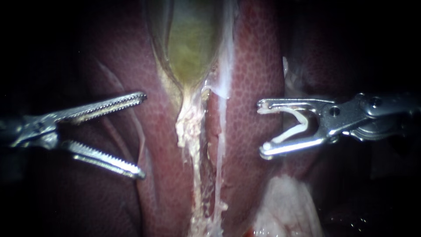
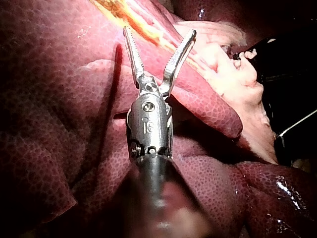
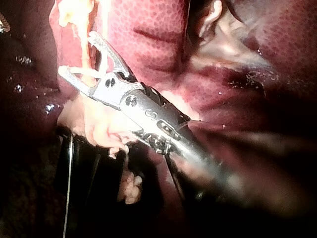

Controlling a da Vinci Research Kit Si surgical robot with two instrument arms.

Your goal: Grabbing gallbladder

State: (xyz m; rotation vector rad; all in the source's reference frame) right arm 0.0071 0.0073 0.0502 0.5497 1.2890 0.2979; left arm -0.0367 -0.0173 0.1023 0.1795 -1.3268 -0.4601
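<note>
Gallbladder [image 1: 190, 48], greenish and tapering, is bedded in the liver [image 1: 258, 66] at the upper middle of the endoscope view and is touched by neither tool. To its left, the toothed hand of the left instrument [image 1: 143, 134] is spread wide and empty, well apart from it, apparently readied for the grab. Further right, the hand of the right instrument [image 1: 261, 129] is held wide with a white clip [image 1: 302, 125] seated against both halves, probably kept clear of the approach.
</note>
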